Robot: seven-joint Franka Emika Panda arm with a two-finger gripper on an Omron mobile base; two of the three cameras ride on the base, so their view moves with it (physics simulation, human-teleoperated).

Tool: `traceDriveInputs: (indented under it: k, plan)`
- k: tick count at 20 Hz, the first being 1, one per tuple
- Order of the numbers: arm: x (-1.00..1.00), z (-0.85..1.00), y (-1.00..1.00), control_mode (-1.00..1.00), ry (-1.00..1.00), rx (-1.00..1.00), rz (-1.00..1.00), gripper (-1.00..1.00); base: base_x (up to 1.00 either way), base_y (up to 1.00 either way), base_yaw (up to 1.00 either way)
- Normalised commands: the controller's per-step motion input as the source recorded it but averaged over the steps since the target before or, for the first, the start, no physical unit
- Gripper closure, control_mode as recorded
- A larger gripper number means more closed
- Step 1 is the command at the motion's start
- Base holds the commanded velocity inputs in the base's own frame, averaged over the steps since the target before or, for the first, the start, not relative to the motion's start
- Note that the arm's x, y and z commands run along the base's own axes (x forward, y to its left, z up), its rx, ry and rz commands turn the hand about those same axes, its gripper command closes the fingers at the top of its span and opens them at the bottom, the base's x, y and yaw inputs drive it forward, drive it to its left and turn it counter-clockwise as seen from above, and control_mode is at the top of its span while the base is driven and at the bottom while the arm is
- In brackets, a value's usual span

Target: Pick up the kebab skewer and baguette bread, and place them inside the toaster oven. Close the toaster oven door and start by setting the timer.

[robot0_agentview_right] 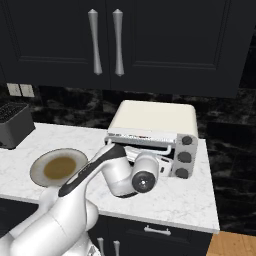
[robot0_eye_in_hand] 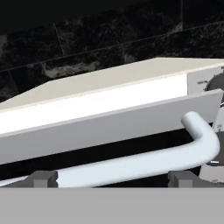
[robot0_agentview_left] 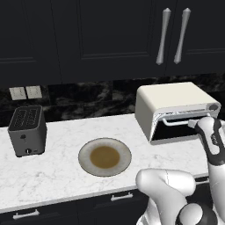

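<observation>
Toaster oven door [robot0_agentview_left: 176, 130] stands ajar, its handle [robot0_eye_in_hand: 144, 164] just ahead of the wide-open, empty gripper [robot0_eye_in_hand: 111, 179]. Plate [robot0_agentview_left: 90, 151], off to the gripper's left on the worktop [robot0_agentview_left: 57, 176], holds no food, so loading looks done; shutting and the timer remain.

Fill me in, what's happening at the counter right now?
The white arm's hand is right at the silvery bar handle of the cream-white boxy toaster oven, fingers open and spread along the bar, just short of it, not clamped. The dark glass oven door looks partly ajar, tilted out from the top. The round grey plate with a brown centre on the white marble counter carries no food. A dark grey slot toaster stands at the left.
</observation>
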Motion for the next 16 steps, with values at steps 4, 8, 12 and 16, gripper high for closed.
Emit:
traceDriveInputs:
  k: [4,8,12,16]
  plan:
    - [0.49,0.00,0.33,-1.00,0.00,0.00,0.00,-1.00,0.00,0.00,0.00]
    - [0.49,0.00,0.29,-1.00,0.00,0.00,0.01,-1.00,0.00,0.00,0.00]
    - [0.48,0.00,0.27,-1.00,0.00,0.00,0.02,-1.00,0.00,0.00,0.00]
    - [0.46,0.00,0.25,-1.00,0.01,0.00,0.02,-1.00,0.00,0.00,0.00]
